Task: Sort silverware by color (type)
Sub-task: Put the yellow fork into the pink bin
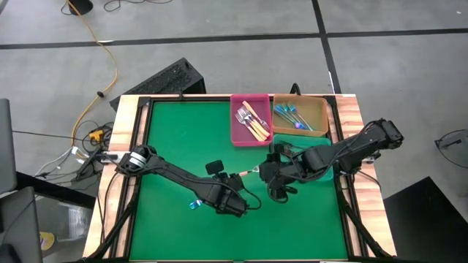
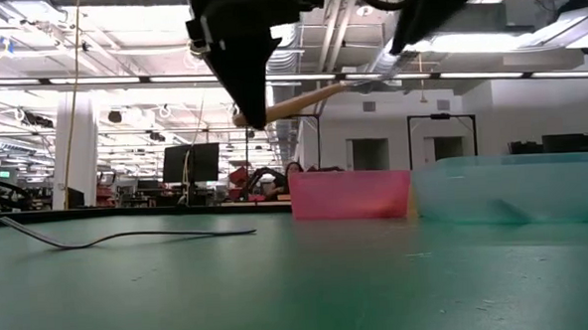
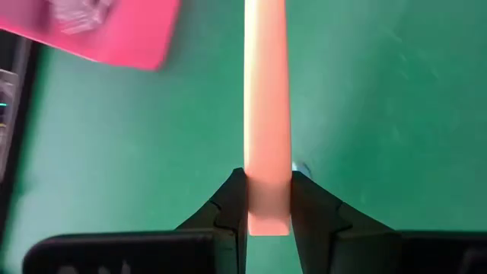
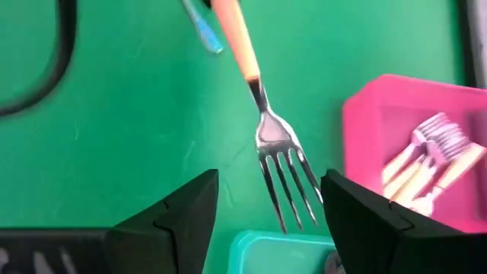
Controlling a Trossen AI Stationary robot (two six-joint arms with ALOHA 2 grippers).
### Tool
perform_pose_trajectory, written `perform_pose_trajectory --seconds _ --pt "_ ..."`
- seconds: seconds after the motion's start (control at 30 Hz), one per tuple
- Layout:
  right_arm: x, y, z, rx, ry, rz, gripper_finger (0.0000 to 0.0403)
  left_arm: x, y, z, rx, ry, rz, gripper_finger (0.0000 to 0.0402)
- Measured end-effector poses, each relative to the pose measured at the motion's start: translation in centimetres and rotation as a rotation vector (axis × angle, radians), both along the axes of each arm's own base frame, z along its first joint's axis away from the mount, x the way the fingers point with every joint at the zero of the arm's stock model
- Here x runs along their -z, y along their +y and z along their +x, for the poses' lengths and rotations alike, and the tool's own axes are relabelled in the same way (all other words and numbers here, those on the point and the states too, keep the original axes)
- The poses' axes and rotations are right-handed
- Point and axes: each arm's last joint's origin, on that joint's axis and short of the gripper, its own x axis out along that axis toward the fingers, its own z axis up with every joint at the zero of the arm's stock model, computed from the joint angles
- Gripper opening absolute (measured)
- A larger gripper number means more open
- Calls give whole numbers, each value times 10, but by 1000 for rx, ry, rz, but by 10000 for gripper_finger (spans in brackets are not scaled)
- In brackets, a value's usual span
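A silver fork with a tan handle [image 4: 242, 46] hangs in the air above the green table, with my left gripper [image 3: 268, 199] shut on its handle. Its tines [image 4: 289, 190] reach between the open fingers of my right gripper [image 4: 266, 221], which stand on either side of them without touching. In the high view the two grippers [image 1: 238, 183] [image 1: 272, 174] meet at mid-table with the fork [image 1: 252, 173] between them. In the low view the fork [image 2: 301, 100] shows well above the table. My left gripper pinches the tan handle near its free end [image 3: 268, 209] between its two fingers. The handle runs out from the fingers, at a steep angle to them. The fork is lifted clear of the table, close to level, with its head pointing toward my right gripper.
A pink bin [image 1: 241, 135] at the far side holds tan-handled forks. A brown bin [image 1: 322, 109] beside it holds blue ones. A teal bin [image 2: 514, 185] sits under my right arm. A slim dark fork [image 2: 128, 235] lies flat on the table. A blue piece [image 1: 194, 204] lies near my left arm.
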Motion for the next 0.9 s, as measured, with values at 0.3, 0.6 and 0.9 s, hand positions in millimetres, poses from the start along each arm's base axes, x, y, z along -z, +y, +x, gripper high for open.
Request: perform_pose_trajectory --seconds 0.3,0.6,0.9 --pt "-77 -3 -8 39 -95 -3 253 -2 4 -2 -155 -117 85 53" --pt "-136 -13 -25 243 -238 184 240 -20 7 4 -274 -356 199 53" --pt "-177 -12 -49 440 -545 244 224 -90 11 12 -299 -712 445 53"
